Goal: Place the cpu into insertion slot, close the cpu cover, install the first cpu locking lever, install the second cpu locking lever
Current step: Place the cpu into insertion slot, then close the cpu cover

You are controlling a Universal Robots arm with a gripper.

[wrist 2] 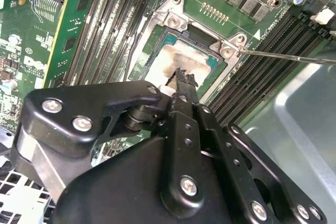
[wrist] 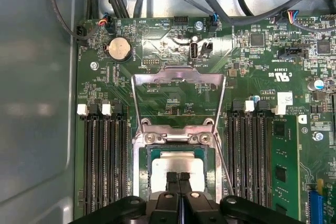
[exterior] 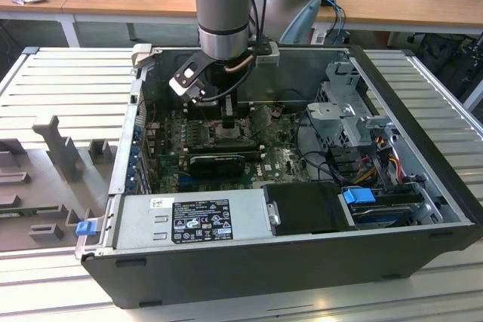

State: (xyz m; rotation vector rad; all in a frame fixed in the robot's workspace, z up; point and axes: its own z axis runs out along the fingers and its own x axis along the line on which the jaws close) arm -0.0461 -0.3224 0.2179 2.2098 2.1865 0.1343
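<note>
Exterior view: shows 1 arm (exterior: pixel 223 5) extended down into an open computer case (exterior: pixel 264 277), with the gripper (exterior: pixel 230 122) low over the green board (exterior: pixel 283 160) near the case's middle. Places the power supply (exterior: pixel 189 220) at 6 o'clock from the gripper and the drive cage (exterior: pixel 347 111) at 3 o'clock, both well apart. Leaves the back wall (exterior: pixel 302 58) near the arm at 12 o'clock.

Both wrist views: show the cpu (wrist: pixel 176 163) (wrist 2: pixel 176 59) lying flat in the insertion slot (wrist: pixel 140 174) (wrist 2: pixel 157 17), pale face up, visible edges inside the silver rim. Set the gripper (wrist: pixel 178 178) (wrist 2: pixel 181 76) directly over that face, its 2 fingers drawn narrow together and gripping nothing. Cannot tell whether the tips touch the metal.

First wrist view: shows the cpu cover (wrist: pixel 178 74) raised open, hinged at the slot edge away from the fingers, bare board visible through its window. Flanks the slot with 2 banks of memory slots (wrist: pixel 102 156) just beside the rim. Runs 1 thin locking lever (wrist: pixel 223 161) (wrist 2: pixel 294 59) unlatched along 1 slot edge, between rim and memory bank.
</note>
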